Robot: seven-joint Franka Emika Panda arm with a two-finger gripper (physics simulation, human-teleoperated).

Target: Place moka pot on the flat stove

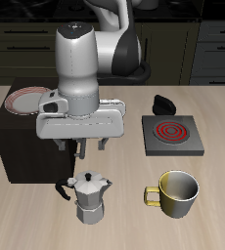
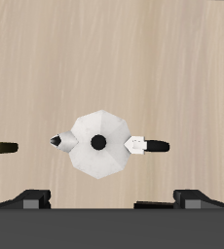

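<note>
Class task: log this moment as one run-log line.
phase: approach | pincer: open, above moka pot | pot: upright on table, ungrasped | flat stove: bare

No readable text or labels.

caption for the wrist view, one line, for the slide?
Wrist view: open gripper above the upright moka pot, lid knob centred between the fingers, on the wooden table.

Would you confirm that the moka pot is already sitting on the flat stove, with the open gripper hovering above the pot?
Not quite. The moka pot stands on the bare table near its front edge, apart from the flat stove, as the exterior view shows. The rest holds: the gripper hovers open above the pot, fingers spread.
</note>
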